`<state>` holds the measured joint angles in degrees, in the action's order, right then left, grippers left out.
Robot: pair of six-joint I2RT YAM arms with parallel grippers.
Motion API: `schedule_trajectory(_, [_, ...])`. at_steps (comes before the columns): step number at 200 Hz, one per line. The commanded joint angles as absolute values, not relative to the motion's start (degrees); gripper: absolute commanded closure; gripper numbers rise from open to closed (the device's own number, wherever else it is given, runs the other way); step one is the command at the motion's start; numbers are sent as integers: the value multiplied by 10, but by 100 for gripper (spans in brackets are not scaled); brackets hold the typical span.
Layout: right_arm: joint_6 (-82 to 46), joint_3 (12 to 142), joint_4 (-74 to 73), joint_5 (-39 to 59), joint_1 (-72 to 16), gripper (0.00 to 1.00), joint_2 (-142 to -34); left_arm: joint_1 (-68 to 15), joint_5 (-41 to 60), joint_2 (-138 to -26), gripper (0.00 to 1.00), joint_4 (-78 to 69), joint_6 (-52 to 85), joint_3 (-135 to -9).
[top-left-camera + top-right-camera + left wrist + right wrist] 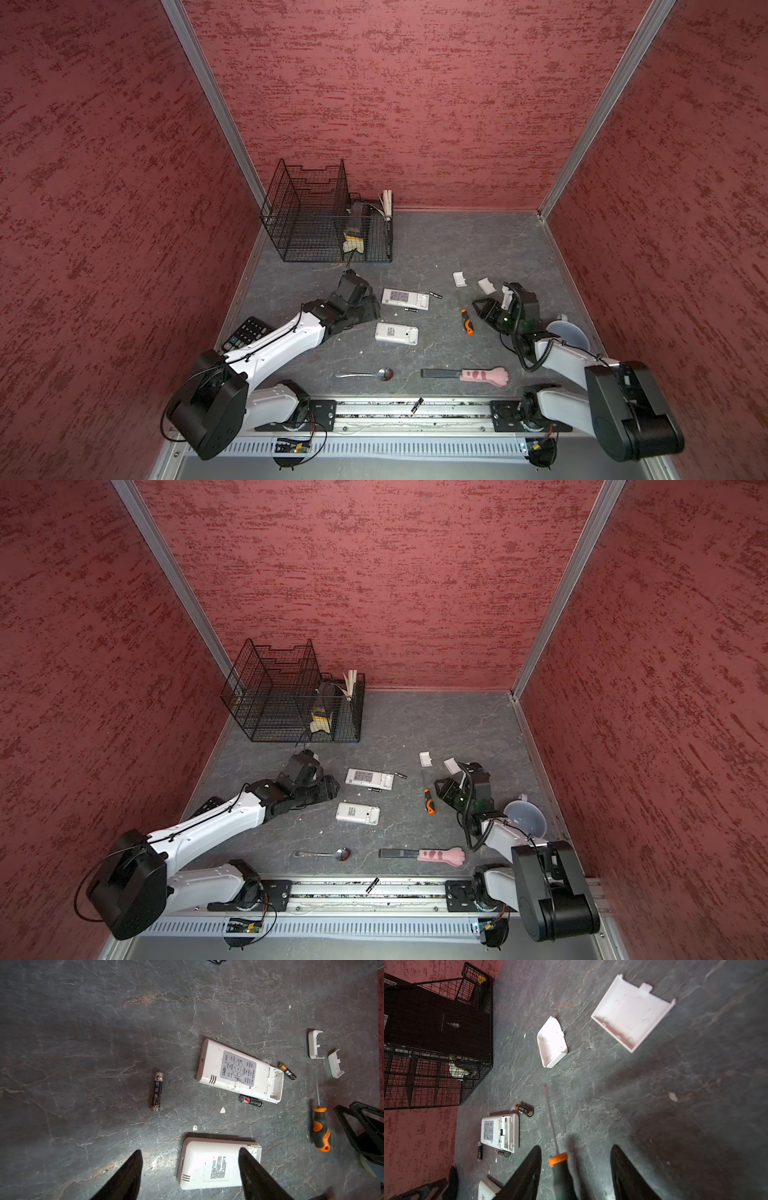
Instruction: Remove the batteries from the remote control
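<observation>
Both hands stand open: the left hand [190,1151] hovers over the near remote [397,333], the right hand [575,1146] straddles the screwdriver [466,322]. The far remote [405,298] lies left-right on the tabletop [478,249], its compartment [274,1084] bare — one battery [435,295] off that open end, a second battery [411,309] parallel along its near edge, a third battery [417,404] slanted on the rail [374,409]. The wire basket [291,216] holds a dark box [436,1018].

Three slim black cylindrical batteries [156,1092] lie flat around the far white plastic remote control [209,1064]: left, along its near edge, by its open right end.
</observation>
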<state>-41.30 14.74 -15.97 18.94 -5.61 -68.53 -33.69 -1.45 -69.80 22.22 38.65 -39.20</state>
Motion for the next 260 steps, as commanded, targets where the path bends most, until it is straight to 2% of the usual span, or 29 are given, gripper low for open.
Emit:
schedule_trajectory(1, [-396,174,-131,168,-54,44,-665,-322,-13,-683,27,221,373,-392])
schedule_trajectory(31, [-379,186,-100,159,-54,43,-636,-287,-18,-669,22,224,362,-397])
schedule_trajectory(37, [-375,188,-97,157,-54,43,-629,-279,-24,-667,15,223,362,-397])
schedule_trajectory(62, [-359,188,-101,150,-54,36,-600,-254,-69,-655,0,218,356,-397])
schedule_trajectory(69, [-352,186,-106,147,-54,23,-589,-250,-88,-652,0,217,351,-397])
schedule_trajectory(85, [-341,185,-105,133,-54,3,-559,-246,-136,-645,0,218,337,-404])
schedule_trajectory(88, [-338,185,-104,129,-54,2,-553,-247,-147,-645,0,218,334,-406])
schedule_trajectory(109, [-321,183,-98,88,-54,1,-508,-241,-214,-638,1,216,311,-417])
schedule_trajectory(132, [-296,171,-110,40,-54,1,-461,-220,-242,-638,1,203,270,-427])
schedule_trajectory(190, [-232,143,-132,-98,-54,1,-373,-206,-357,-600,1,3,111,-345])
schedule_trajectory(224, [-191,143,-156,-171,-54,1,-379,-153,-342,-604,0,-122,66,-286])
schedule_trajectory(260, [-134,119,-246,-197,-54,1,-420,-80,-253,-643,0,-203,60,-255])
